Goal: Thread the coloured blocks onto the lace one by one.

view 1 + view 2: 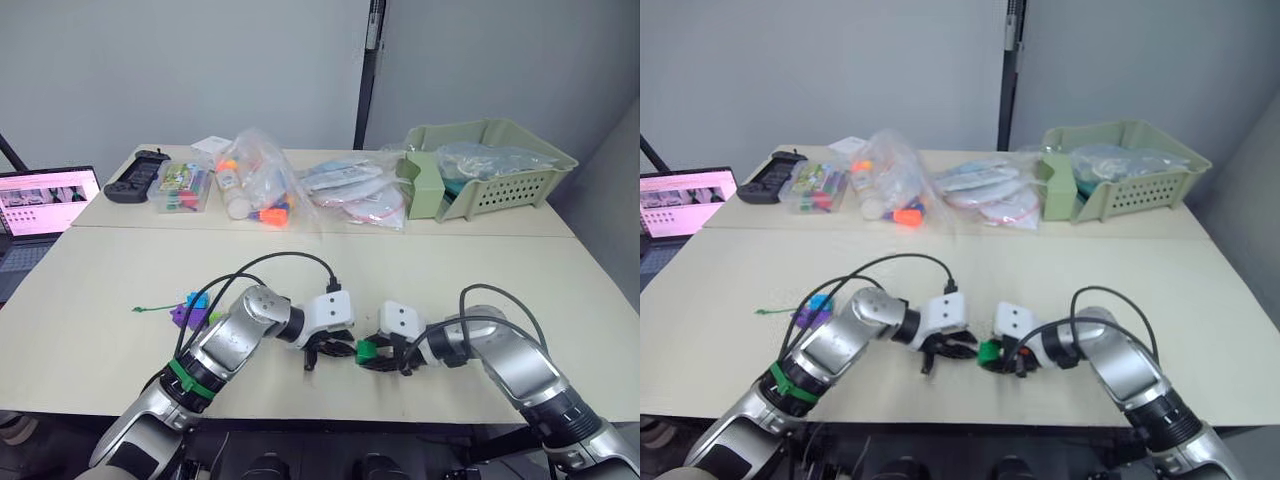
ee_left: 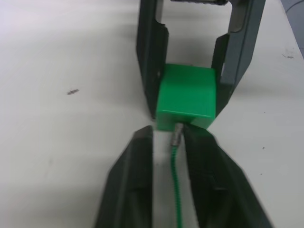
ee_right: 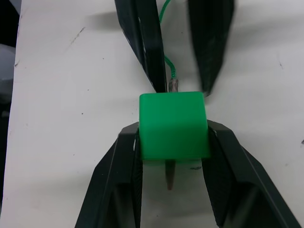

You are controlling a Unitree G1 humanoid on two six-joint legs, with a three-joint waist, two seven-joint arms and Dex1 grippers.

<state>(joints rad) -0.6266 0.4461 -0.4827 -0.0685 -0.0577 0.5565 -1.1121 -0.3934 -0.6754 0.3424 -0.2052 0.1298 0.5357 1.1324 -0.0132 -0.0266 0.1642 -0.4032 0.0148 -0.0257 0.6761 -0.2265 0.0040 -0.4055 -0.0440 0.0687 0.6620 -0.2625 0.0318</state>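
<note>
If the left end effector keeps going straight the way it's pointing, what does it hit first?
The green block, held by the right end effector. The left end effector points straight at it, fingertips about level with its near face, lace between them.

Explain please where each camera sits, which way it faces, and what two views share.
Left eye, right eye: on the head, looking forward and down at the table; both arms show.
Left wrist: looks along the left gripper at the lace entering the green block.
Right wrist: looks along the right gripper, shut on that block.
Shared: both wrist views show the block and both grippers.
</note>
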